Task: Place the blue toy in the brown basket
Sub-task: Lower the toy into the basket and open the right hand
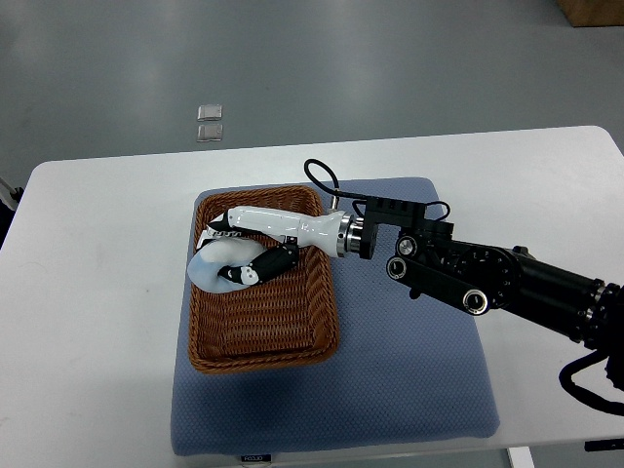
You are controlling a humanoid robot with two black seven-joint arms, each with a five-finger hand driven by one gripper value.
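Note:
The pale blue toy is held up over the brown wicker basket, across its left rim. My right hand, white with black fingertips, reaches in over the basket's right rim from the right. Its long fingers lie across the top of the toy and its thumb presses the toy's lower side, so it is closed on the toy. The hand hides part of the toy. The left arm does not show.
The basket stands on a blue-grey mat on a white table. My black forearm crosses the mat's right part. Two small clear tiles lie on the floor behind the table.

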